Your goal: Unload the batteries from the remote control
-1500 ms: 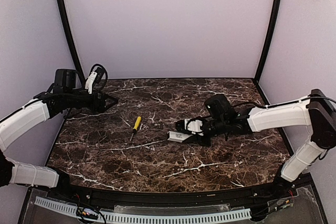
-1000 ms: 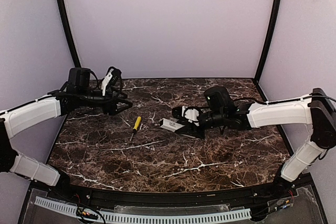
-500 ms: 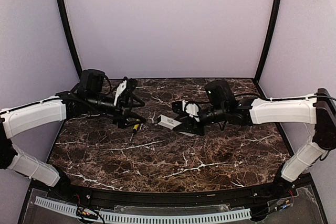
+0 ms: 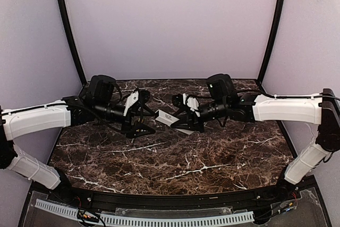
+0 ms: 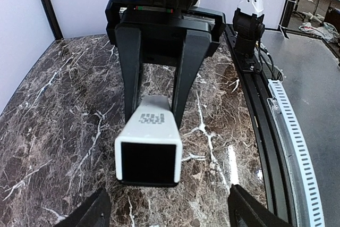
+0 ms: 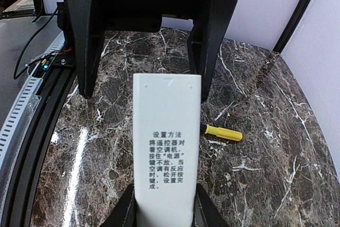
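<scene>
The remote control (image 4: 166,117) is a slim white bar with dark print, held off the table, tilted with its free end raised, by my right gripper (image 4: 181,122), which is shut on its sides. The right wrist view shows the printed face (image 6: 166,147) between my fingers (image 6: 125,212). My left gripper (image 4: 152,123) is open and faces the remote's free end, its fingers standing on either side of that end without touching it. In the left wrist view the remote's dark end face (image 5: 149,162) points at the camera, and my fingertips (image 5: 91,214) are spread wide below it. The batteries are hidden.
A yellow-handled screwdriver (image 6: 223,132) lies on the dark marble table (image 4: 175,163), under the left gripper. Black corner posts (image 4: 66,25) and pale walls ring the table. A black rail (image 5: 260,115) runs along the near edge.
My right gripper has lifted the remote off the table and carried it left. My left arm has swung in from the far left, and its open gripper now meets the remote's end.
</scene>
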Controlling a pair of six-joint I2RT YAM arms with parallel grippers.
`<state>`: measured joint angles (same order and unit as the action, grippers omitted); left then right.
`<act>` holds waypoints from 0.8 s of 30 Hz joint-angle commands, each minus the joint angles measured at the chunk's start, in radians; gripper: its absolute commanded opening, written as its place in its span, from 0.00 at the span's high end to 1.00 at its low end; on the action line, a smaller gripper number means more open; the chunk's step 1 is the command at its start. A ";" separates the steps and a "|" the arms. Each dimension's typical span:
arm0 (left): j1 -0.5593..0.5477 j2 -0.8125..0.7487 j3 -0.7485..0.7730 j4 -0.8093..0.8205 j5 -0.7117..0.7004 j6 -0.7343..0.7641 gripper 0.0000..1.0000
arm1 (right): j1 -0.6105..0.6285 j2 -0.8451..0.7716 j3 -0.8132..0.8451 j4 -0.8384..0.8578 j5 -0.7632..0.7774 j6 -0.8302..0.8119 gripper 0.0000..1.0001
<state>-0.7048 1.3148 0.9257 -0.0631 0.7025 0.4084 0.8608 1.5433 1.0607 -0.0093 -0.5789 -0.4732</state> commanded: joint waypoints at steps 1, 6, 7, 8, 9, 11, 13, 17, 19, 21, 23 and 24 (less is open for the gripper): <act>-0.015 -0.004 -0.018 0.002 -0.040 0.009 0.25 | 0.019 0.011 0.035 0.012 -0.030 0.025 0.94; -0.019 -0.008 -0.018 0.022 -0.057 -0.002 0.25 | 0.031 0.021 0.051 -0.048 -0.029 0.023 0.95; -0.019 -0.002 -0.014 0.023 -0.064 -0.003 0.26 | 0.033 0.023 0.055 -0.055 -0.031 0.018 0.95; -0.019 0.001 -0.010 0.025 -0.066 -0.005 0.27 | 0.036 0.023 0.057 -0.060 -0.032 0.017 0.95; -0.019 0.009 -0.004 0.024 -0.069 -0.009 0.27 | 0.039 0.025 0.060 -0.065 -0.032 0.013 0.95; -0.019 0.015 0.003 0.025 -0.069 -0.012 0.28 | 0.042 0.030 0.065 -0.070 -0.033 0.014 0.96; -0.018 0.022 0.004 0.027 -0.066 -0.015 0.31 | 0.044 0.033 0.069 -0.072 -0.036 0.015 0.96; -0.019 0.039 0.009 0.026 -0.050 -0.020 0.34 | 0.050 0.057 0.085 -0.087 -0.025 0.009 0.96; -0.019 0.047 0.012 0.023 -0.042 -0.021 0.36 | 0.052 0.070 0.092 -0.092 -0.018 0.007 0.97; -0.019 0.054 0.015 0.022 -0.037 -0.025 0.37 | 0.053 0.081 0.099 -0.095 -0.016 0.003 0.97; -0.020 0.060 0.019 0.022 -0.030 -0.027 0.36 | 0.056 0.090 0.107 -0.101 -0.014 -0.002 0.97; -0.020 0.061 0.020 0.022 -0.025 -0.028 0.36 | 0.056 0.096 0.110 -0.103 -0.011 -0.003 0.97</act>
<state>-0.7181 1.3689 0.9253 -0.0414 0.6468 0.3904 0.9009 1.6199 1.1339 -0.1108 -0.5903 -0.4660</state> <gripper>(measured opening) 0.635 0.279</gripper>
